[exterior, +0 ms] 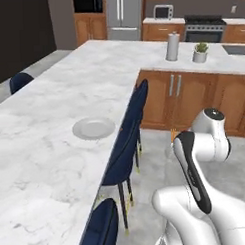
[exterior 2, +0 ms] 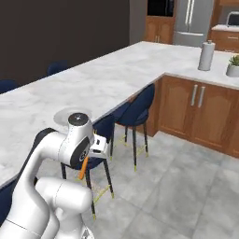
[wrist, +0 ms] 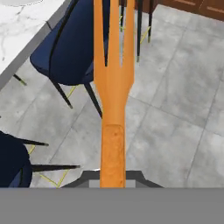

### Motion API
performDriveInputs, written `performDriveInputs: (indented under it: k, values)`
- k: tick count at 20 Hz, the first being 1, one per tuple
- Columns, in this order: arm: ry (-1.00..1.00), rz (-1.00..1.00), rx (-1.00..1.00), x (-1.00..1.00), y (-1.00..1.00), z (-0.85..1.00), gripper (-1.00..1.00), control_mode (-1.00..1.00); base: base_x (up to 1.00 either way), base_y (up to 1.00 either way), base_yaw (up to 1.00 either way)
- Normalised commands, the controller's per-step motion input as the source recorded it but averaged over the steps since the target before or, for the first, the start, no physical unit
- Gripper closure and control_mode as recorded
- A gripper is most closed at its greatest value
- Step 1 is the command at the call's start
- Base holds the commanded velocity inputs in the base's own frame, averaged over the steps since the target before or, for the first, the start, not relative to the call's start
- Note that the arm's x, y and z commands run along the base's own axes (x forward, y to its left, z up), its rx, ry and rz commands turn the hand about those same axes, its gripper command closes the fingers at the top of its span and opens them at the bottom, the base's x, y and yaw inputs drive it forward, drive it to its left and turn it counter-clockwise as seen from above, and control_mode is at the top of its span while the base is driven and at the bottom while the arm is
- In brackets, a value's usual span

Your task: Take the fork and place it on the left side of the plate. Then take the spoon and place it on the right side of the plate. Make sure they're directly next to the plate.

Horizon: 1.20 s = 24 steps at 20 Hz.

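My gripper (exterior 2: 87, 159) is shut on the orange fork (wrist: 113, 87), out over the floor and away from the counter. In the hand view the fork runs up the middle, tines pointing away from the hand. From the right base view the fork (exterior 2: 83, 169) hangs down below the hand, and a tip of the fork (exterior: 172, 136) peeks out beside the arm in the left base view. The round light-grey plate (exterior: 93, 128) lies near the marble counter's right edge; the arm partly hides the plate (exterior 2: 63, 115) from the other side. The spoon is out of view.
Dark blue chairs (exterior: 126, 139) stand along the edge of the marble counter (exterior: 40, 147), and one chair (wrist: 65, 48) is below the fork. A paper towel roll (exterior: 172, 46) and a potted plant (exterior: 200, 52) sit at the counter's far end. Wooden cabinets (exterior 2: 196, 112) stand to the right, above the grey tile floor.
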Motion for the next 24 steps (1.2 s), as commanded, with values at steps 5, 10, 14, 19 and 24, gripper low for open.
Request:
performDriveInputs:
  k: [5, 10, 14, 19, 24]
  values:
    - [0.00, 0.00, 0.00, 0.00, 0.00, 0.00, 1.00, 1.00, 0.78, -0.59, 0.56]
    - [0.00, 0.00, 0.00, 0.00, 0.00, 0.00, 1.00, 1.00, 0.18, -0.70, 0.60]
    - [0.00, 0.00, 0.00, 0.00, 0.00, 0.00, 1.00, 1.00, 0.01, -0.64, 0.62]
    - [0.00, 0.00, 0.00, 0.00, 0.00, 0.00, 1.00, 1.00, 0.11, -0.23, 0.61]
    - [0.00, 0.00, 0.00, 0.00, 0.00, 0.00, 1.00, 1.00, 0.50, -0.08, 0.32]
